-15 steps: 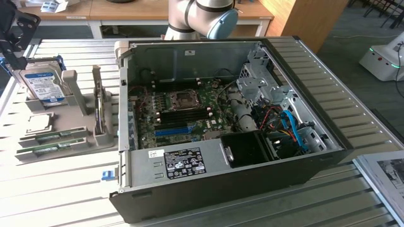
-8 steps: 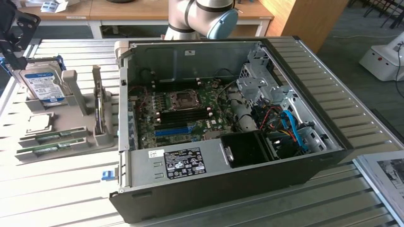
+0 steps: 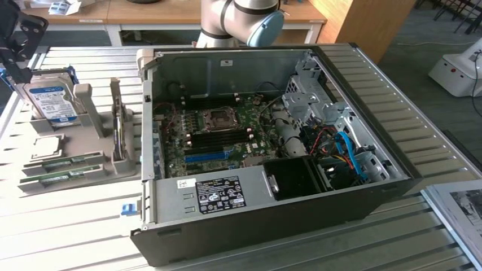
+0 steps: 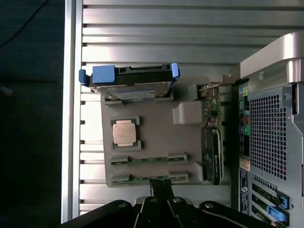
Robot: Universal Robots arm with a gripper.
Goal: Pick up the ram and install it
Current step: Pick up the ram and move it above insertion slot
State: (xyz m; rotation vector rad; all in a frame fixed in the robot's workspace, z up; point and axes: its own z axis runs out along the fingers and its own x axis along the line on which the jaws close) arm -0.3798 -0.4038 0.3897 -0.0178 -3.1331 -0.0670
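Note:
Two ram sticks, thin green boards, lie side by side in slots at the edge of a grey holder (image 4: 156, 135): one ram stick (image 4: 149, 160) and a second ram stick (image 4: 142, 179) beside it. The exterior view has them at the holder's near left, the first stick (image 3: 64, 164) and the second stick (image 3: 51, 178). My gripper (image 4: 160, 182) hangs high above the holder with its black fingers pressed together and nothing between them. Its tips line up over the second stick. The gripper's black body (image 3: 17, 42) enters at the exterior view's upper left.
The holder also carries a blue-framed hard drive (image 4: 128, 80), a CPU (image 4: 125, 133) and a card standing on edge (image 4: 211, 154). To the exterior view's right stands the open PC case (image 3: 279, 226) with its motherboard (image 3: 218, 130) and a blue slot (image 3: 205, 156). All rest on a slatted metal table (image 3: 68, 226).

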